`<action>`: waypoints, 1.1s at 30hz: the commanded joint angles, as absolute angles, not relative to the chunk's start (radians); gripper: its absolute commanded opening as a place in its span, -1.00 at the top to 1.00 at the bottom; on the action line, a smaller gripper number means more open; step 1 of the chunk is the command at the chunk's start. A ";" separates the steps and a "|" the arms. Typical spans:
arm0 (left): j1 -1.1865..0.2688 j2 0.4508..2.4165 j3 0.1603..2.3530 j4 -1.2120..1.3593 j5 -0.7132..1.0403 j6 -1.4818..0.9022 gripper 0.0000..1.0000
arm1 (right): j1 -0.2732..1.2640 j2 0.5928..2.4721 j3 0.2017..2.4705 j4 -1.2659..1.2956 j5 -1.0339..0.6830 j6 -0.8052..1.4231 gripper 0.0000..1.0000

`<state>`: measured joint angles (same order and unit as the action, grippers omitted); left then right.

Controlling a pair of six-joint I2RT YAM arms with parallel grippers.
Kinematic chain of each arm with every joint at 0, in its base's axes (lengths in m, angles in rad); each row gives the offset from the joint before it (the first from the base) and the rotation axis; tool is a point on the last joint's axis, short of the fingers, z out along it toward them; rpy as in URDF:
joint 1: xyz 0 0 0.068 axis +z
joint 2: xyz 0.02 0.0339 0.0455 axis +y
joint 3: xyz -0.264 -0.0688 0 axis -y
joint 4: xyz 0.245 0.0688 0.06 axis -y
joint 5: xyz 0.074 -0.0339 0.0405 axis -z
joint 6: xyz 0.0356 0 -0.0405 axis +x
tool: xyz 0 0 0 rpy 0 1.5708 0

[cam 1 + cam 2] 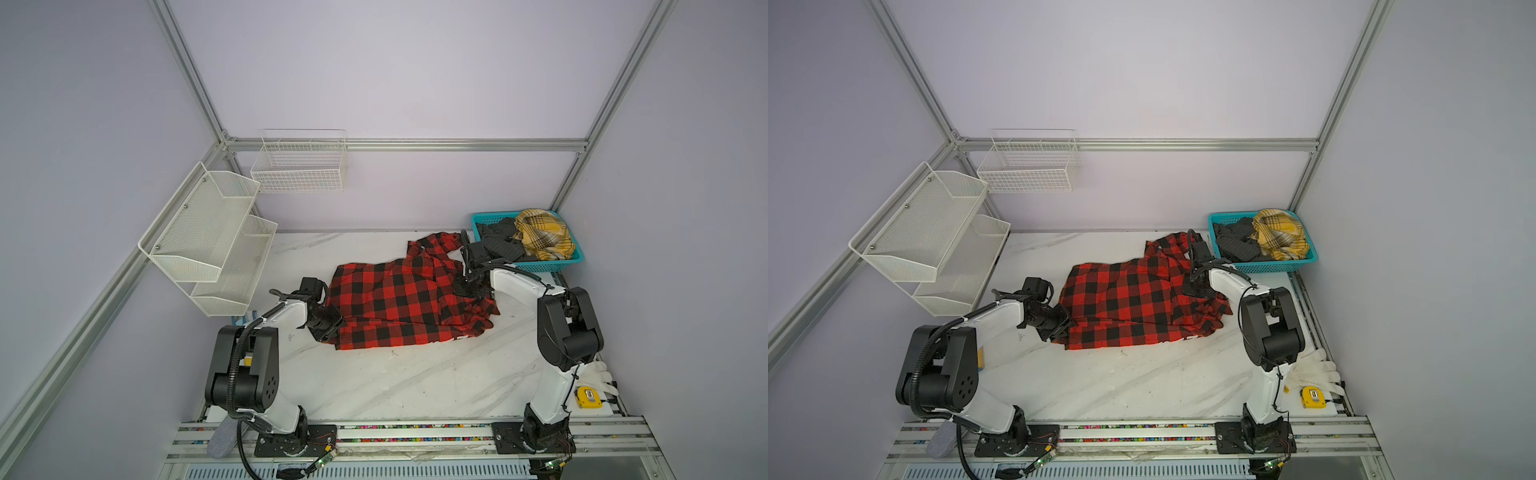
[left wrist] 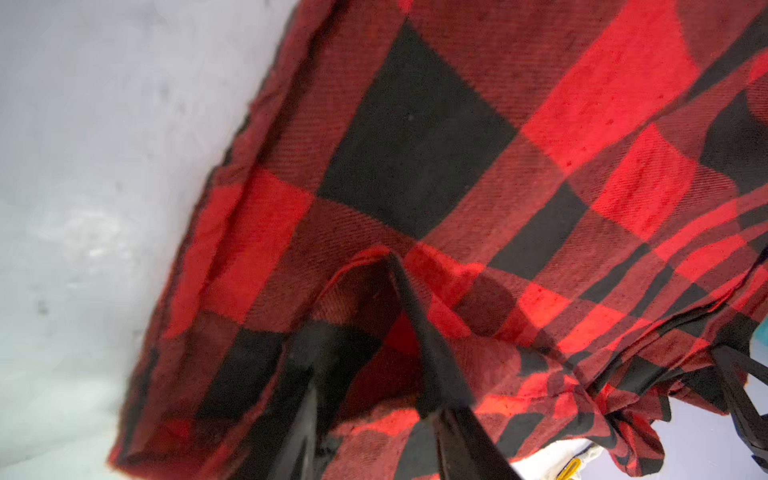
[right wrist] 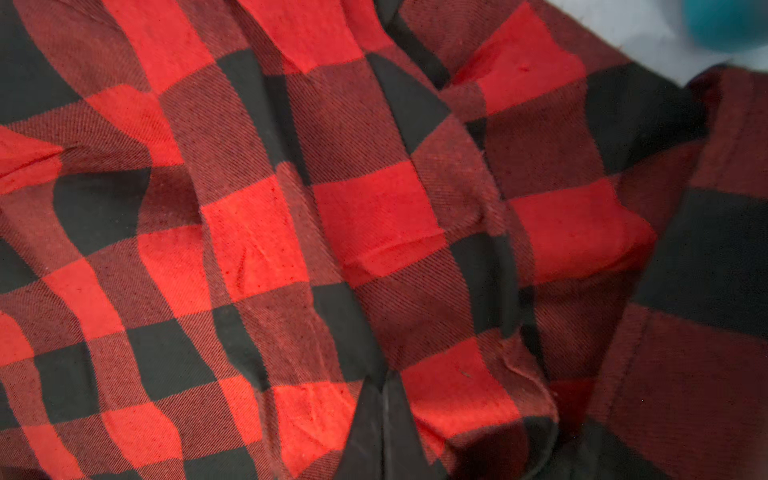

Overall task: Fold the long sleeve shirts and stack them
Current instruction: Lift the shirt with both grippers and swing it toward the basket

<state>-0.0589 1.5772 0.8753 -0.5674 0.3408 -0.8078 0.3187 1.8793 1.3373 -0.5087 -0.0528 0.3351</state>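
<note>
- One shirt [image 1: 399, 307] lies unfolded between the jaws; yellow garment [image 1: 542, 235], grey garment [image 1: 498, 245] wait in basket [image 1: 552, 266] beyond right jaws.
- Right jaws clamp shirt; left jaws' grip unclear.

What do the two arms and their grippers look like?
Both match: white links, bulky black joint housings, black base plates. The left arm carries a ribbed black hose; the right arm a thin black cable. Left gripper and right gripper are black, with tapering fingers. No markings are readable.
</note>
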 commanded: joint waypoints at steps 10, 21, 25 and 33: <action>-0.051 1.591 0.945 -0.510 0.376 -0.785 0.92 | 0.319 1.841 1.326 -0.503 -0.060 0.355 1.00; -0.049 1.501 1.124 -0.601 0.275 -0.743 1.00 | 0.312 1.818 1.474 -0.521 -0.041 0.388 1.00; -0.028 1.521 1.269 -0.655 0.243 -0.697 1.00 | 0.279 1.868 1.638 -0.537 -0.078 0.407 1.00; 0.078 1.450 1.350 -0.673 0.265 -0.730 1.00 | 0.227 1.940 1.988 -0.559 -0.197 0.452 1.00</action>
